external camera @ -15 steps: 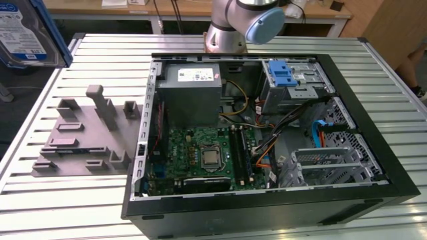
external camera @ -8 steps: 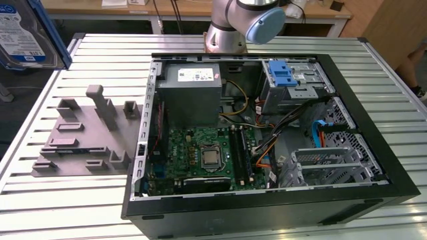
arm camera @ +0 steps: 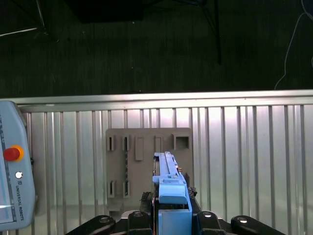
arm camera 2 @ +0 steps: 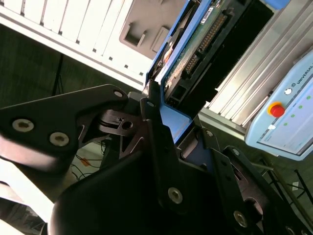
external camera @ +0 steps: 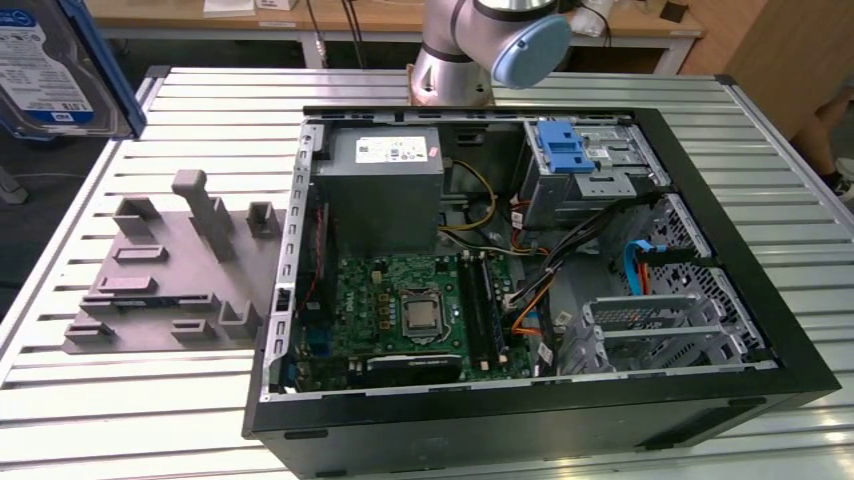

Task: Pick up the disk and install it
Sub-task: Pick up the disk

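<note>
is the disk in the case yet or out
Out. The gripper is shut on the disk, holding it in the air, outside the open case.

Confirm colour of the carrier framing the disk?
Blue. The carrier around the disk shows best in the first wrist view.

Dark hand [arm camera: 172,221] tight around the disk [arm camera: 168,183], edge-on between both sides.

Blue-and-white printed label [external camera: 40,82] on disk [external camera: 64,50], white printed sticker [external camera: 391,152] on power supply [external camera: 378,205], lettering [arm camera: 18,198] on teach pendant [arm camera: 13,169]
</note>
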`<state>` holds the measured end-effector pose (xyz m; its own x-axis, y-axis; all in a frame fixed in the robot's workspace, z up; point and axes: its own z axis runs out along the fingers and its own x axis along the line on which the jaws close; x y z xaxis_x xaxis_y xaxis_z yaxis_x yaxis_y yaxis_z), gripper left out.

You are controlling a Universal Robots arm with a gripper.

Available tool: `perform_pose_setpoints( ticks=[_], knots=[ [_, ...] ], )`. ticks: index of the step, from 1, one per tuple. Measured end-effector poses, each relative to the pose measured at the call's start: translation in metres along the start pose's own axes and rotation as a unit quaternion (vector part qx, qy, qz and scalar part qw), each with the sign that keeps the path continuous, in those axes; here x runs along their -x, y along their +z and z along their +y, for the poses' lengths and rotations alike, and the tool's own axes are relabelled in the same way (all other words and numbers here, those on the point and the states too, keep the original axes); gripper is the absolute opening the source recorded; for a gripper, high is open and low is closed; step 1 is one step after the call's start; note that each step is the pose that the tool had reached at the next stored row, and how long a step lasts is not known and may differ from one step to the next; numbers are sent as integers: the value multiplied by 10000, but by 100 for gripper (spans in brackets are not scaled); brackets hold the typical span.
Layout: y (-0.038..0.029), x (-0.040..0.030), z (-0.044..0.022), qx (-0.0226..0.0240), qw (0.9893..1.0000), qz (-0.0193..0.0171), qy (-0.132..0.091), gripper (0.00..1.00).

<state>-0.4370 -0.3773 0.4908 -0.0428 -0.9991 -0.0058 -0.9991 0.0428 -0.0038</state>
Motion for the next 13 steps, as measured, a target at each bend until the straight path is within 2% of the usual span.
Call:
perform_pose_setpoints(
  ticks=[13],
  knots=[
    [1, 4, -83, 0, 10000, 0, 0, 36]
  ],
)
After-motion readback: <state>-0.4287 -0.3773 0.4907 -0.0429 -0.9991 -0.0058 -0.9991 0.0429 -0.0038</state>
